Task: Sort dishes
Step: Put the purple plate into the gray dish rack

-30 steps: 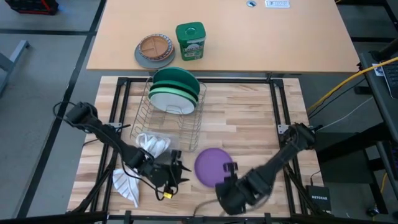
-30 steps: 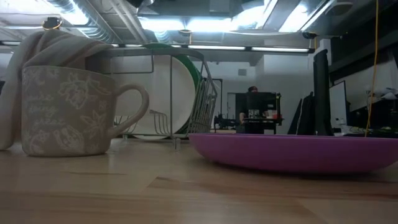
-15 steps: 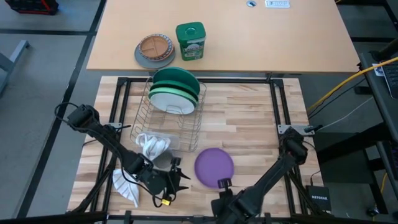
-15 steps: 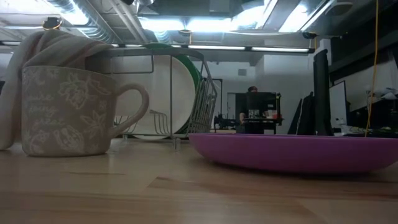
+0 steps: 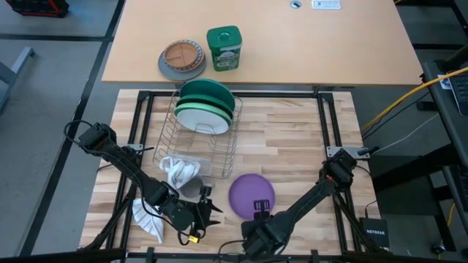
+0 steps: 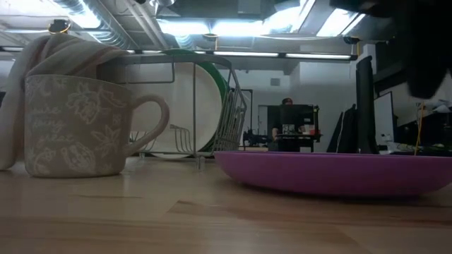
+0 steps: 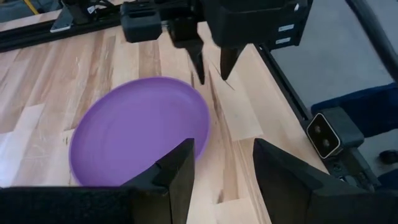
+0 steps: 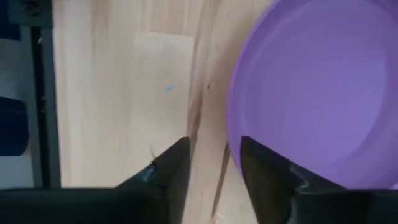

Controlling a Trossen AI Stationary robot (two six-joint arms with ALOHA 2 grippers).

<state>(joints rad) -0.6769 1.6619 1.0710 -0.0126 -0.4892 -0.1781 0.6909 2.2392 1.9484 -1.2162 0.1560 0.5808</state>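
The small purple plate (image 5: 252, 191) lies flat on the wooden table near its front edge; it also shows in the low view (image 6: 332, 173). My right gripper (image 5: 258, 207) is open and points down at the plate's near rim (image 8: 235, 146), which runs between its fingers; I see no touch. My left gripper (image 5: 210, 207) is open and empty just left of the plate (image 7: 140, 137). The darker green plate (image 5: 208, 90), the teal plate (image 5: 205, 108) and the white plate (image 5: 202, 121) stand on edge in the wire rack (image 5: 196, 150).
A patterned mug (image 6: 78, 127) with a white cloth (image 5: 177, 169) stands left of the purple plate. Another cloth (image 5: 146, 215) lies at the front left. A tan and grey divided plate (image 5: 181, 58) and a green canister (image 5: 224, 48) stand on the far table.
My right gripper has swung toward the table's left along the near edge, from the purple plate's right near side to its near rim, and now shows dark in the low view's upper right. The plate has stayed where it was.
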